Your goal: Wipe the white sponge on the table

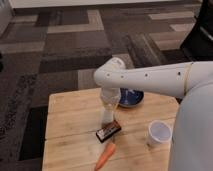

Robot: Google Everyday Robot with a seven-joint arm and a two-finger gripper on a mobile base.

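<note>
My gripper (pixel 108 116) hangs straight down from the white arm over the middle of the light wooden table (pixel 70 115). Its tip is well above the table, just behind the black bar. A pale shape at its tip may be the white sponge (pixel 107 120), but I cannot separate it from the gripper. The arm reaches in from the right and hides part of the table behind it.
A black bar with white print (pixel 108 131) lies just in front of the gripper. An orange carrot (pixel 105 156) lies near the front edge. A round white cup (pixel 159 134) stands at the right. A blue bowl (pixel 131 98) sits behind the gripper.
</note>
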